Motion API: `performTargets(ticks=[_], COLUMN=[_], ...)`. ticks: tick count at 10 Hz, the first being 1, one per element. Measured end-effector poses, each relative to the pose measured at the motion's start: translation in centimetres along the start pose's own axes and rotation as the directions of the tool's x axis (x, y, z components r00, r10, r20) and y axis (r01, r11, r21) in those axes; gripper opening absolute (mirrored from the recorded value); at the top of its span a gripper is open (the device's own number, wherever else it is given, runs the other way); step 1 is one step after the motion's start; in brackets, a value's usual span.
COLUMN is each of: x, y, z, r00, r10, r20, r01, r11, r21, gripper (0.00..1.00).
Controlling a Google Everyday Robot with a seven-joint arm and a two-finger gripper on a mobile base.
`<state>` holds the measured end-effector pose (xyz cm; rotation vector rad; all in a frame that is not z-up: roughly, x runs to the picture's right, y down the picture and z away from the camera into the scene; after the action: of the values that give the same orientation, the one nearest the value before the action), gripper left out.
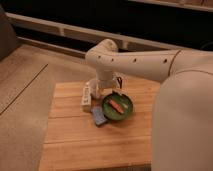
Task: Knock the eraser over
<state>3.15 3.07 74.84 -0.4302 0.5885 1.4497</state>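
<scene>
**Eraser at 9 o'clock of the bowl, with little free room around it**

You find the eraser (86, 96) on the wooden table (75, 145), just beside the green bowl (119, 107), at 9 o'clock from it. Its long side runs from 12 to 6 o'clock. To me it seems to lie along the board and not to stand on its end, but I cannot be sure of this.

The gripper (120, 83) hangs near the far rim of the bowl, at about 12 o'clock of it, under the bent white arm (135, 62). I cannot tell if it is apart or together. It is not on the eraser.

Please mind three risks:

- A sweep from the gripper toward 9 o'clock passes close over the bowl. If it goes too low, it can catch the rim and throw out the orange piece (115, 106) inside.
- The blue-grey pad (98, 116) lies at 7 o'clock of the bowl, near the lower end of the eraser (easy to mistake for it). A wide push can move the pad as well.
- The left edge of the table is not far from the eraser. A strong push toward 9 o'clock may send it off the table.
</scene>
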Motion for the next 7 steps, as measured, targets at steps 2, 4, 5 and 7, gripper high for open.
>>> performTargets(ticks=[2,4,5,7], x=[-1.4,-2.9,-3.5,-4.7], y=[-2.5,-3.7,-4.2,-4.9], z=[2.1,4.2,5.4,7.4], r00=[1.000,1.000,0.999,0.996], r10=[0.009,-0.011,-0.025,-0.081], r20=[-0.014,-0.028,-0.038,-0.046], r01=[-0.009,0.011,0.025,0.080], r11=[1.000,1.000,1.000,0.997], r21=[0.002,0.000,-0.005,-0.019], gripper=[0.65,0.65,0.65,0.65])
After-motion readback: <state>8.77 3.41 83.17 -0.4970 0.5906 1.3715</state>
